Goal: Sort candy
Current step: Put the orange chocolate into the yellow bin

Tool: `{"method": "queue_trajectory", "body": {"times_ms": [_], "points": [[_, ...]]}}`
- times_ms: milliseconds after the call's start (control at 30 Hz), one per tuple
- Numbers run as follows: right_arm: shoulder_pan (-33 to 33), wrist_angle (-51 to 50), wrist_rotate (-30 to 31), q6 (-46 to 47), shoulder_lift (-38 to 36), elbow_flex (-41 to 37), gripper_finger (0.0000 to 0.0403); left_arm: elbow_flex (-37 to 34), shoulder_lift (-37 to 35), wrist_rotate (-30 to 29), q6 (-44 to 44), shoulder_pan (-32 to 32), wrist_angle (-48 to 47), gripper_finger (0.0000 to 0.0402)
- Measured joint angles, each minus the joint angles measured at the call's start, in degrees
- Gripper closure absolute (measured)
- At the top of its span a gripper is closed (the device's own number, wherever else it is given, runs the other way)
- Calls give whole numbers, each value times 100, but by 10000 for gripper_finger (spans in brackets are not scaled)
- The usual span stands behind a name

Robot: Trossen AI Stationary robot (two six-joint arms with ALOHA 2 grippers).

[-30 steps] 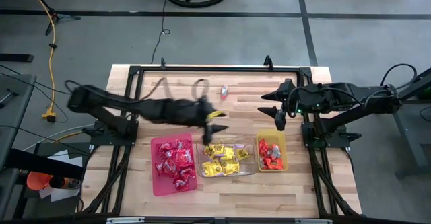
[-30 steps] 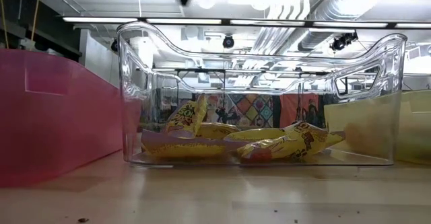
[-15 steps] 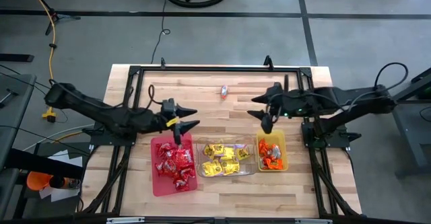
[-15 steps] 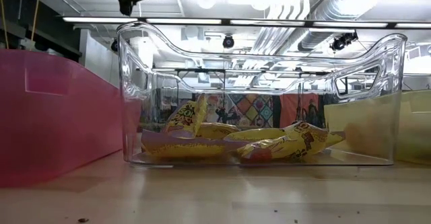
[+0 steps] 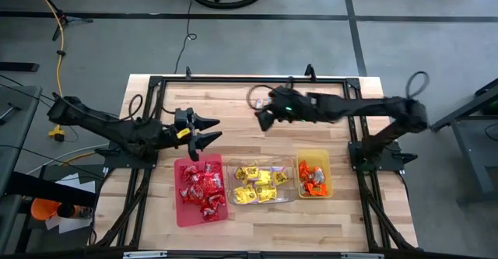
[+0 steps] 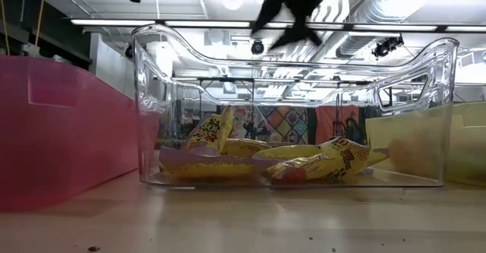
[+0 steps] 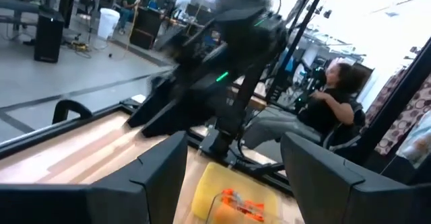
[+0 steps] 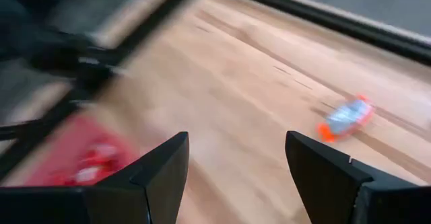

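Observation:
Red candy packets [image 5: 201, 187] lie in the red tray [image 5: 180, 212], yellow ones [image 5: 257, 183] in the clear tray [image 5: 285, 198], orange ones [image 5: 313, 177] in the yellow tray [image 5: 326, 159]. One loose orange-and-silver candy [image 8: 345, 116] lies on the bare wood near the table's far edge. My right gripper [image 5: 261, 117] [image 8: 236, 140] hovers open close to that candy. My left gripper [image 5: 210, 131] [image 7: 234, 140] is open above the red tray's far edge and holds nothing.
The three trays stand side by side near the table's near edge. A black frame [image 5: 233, 80] runs along the far edge and both sides. In the left wrist view a person [image 7: 330, 103] sits beyond the table. Bare wood lies between the trays and the far edge.
My left gripper has swung from above the clear tray toward the table's left and now stands over the red tray's far edge. My right gripper has moved from above the yellow tray toward the left and far edge, up to the loose candy. Both stay open.

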Motion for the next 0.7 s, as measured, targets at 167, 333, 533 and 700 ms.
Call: {"method": "queue_trajectory", "body": {"times_ms": [167, 333, 533, 700], "points": [[-632, 1, -71, 537, 1020, -2, 160, 0, -231, -1, 228, 0, -33, 177], [-838, 26, -72, 1041, 1803, -2, 160, 0, -407, -2, 514, 0, -167, 176], [-927, 89, 209, 1440, 2395, -2, 160, 0, -572, -3, 911, 6, -348, 176], [-951, 239, 342, 1494, 2737, 339, 160, 0, -689, -42, 1143, 7, -468, 176]]}}
